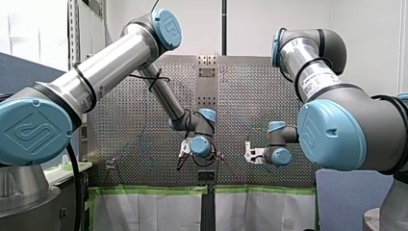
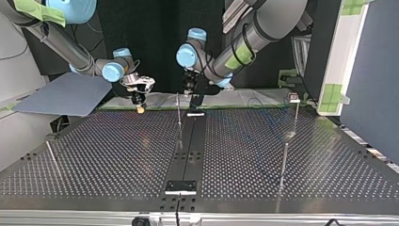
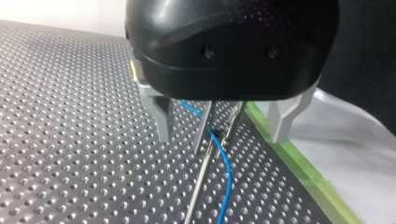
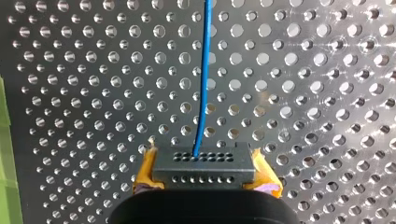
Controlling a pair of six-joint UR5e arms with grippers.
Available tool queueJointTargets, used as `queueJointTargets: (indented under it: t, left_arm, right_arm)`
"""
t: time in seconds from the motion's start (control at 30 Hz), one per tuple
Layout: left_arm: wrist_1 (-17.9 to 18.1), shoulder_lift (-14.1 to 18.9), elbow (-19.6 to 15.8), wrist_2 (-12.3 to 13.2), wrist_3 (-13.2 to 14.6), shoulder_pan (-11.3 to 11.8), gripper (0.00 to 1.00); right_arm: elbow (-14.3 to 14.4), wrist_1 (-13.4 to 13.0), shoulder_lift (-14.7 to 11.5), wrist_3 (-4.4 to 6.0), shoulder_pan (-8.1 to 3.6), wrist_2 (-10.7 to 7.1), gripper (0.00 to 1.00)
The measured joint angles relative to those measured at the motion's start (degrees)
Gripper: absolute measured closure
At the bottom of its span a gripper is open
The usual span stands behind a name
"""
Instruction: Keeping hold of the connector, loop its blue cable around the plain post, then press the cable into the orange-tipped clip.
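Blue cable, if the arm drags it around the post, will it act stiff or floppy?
Probably floppy: the blue cable is thin and curves softly beside the post. Likely light: it leaves the connector in my right claw nearly straight, without visible sag. It might slide on the smooth, thin metal post.

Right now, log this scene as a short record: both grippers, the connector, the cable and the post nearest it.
right gripper: shut on the connector, a yellow pad on each side
connector: black, with rows of small holes, held above the perforated table
blue cable: leaves one hole in the connector and runs straight ahead of the right gripper
left gripper: black, at the cable, right beside a thin metal post
left grip: cannot be told
loop around post: not visible as done
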Motion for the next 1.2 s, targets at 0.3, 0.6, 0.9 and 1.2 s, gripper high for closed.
queueJointTargets:
  t: [0.3, 0.6, 0.9, 1.2]
  left_arm:
    - [0.29, -3.79, 1.84, 4.93, -4.91, 0.12, 0.00]
    - [0.48, -4.00, 1.92, 6.96, -6.22, 0.13, 0.00]
    - [0.35, -4.01, 1.92, 6.75, -6.43, 0.07, 0.00]
    - [-0.03, -4.02, 1.91, 6.67, -6.46, 0.05, 0.00]
  right_arm:
    - [0.00, 0.07, 0.00, 0.00, 0.10, 0.00, 1.00]
    - [0.00, -0.01, 0.01, 0.00, 0.11, 0.00, 1.00]
    - [-0.01, -0.01, 0.02, 0.00, 0.17, 0.00, 1.00]
    - [0.00, 0.08, 0.01, 0.00, 0.36, 0.00, 1.00]
